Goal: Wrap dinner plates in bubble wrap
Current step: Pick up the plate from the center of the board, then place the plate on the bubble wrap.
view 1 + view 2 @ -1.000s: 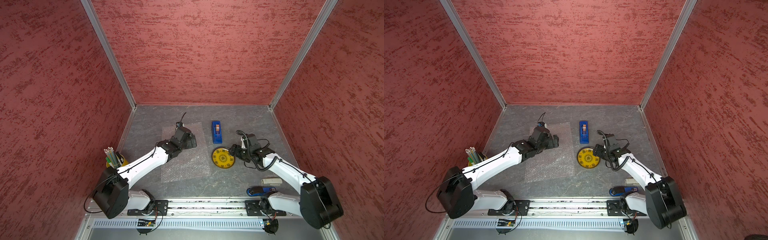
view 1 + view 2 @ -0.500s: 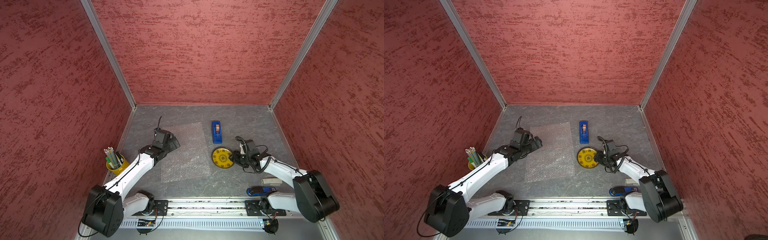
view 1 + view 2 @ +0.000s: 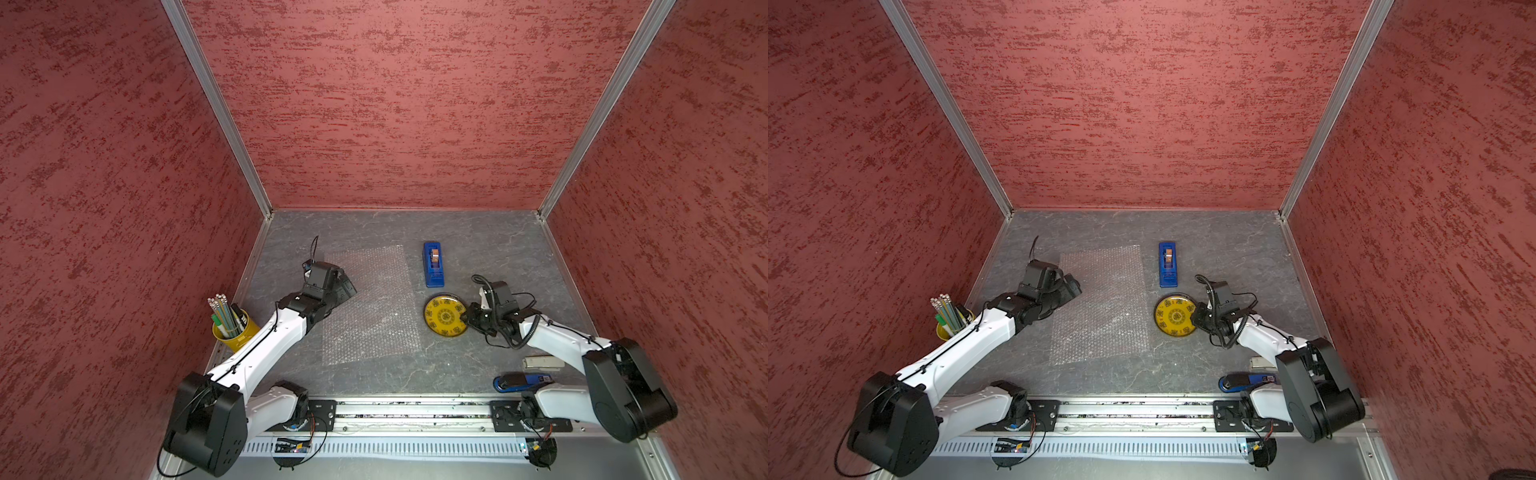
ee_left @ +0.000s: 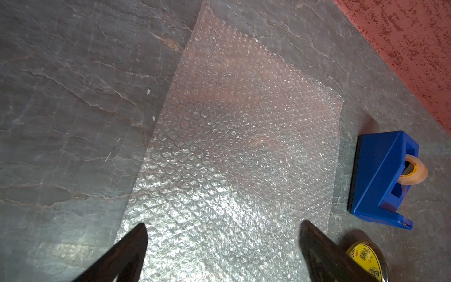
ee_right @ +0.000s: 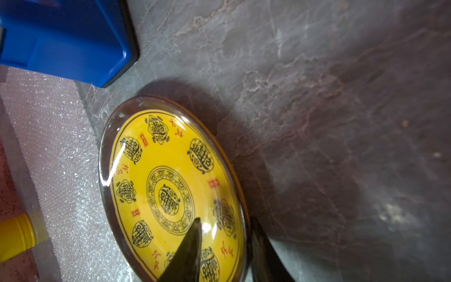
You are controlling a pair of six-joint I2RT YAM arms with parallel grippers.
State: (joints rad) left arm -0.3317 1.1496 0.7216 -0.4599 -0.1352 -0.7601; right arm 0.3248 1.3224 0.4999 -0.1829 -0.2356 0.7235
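Right wrist view alone: right pincer (image 5: 225, 221) straddles plate (image 5: 168, 175) rim.

There are one plate (image 3: 444, 316), one bubble wrap sheet (image 3: 374, 316), one tape dispenser (image 3: 433, 266) and one pencil cup (image 3: 239, 334).

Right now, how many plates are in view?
1. The plate lies right of the bubble wrap, just nearer the robot than the tape dispenser. Nothing seems to hide another.
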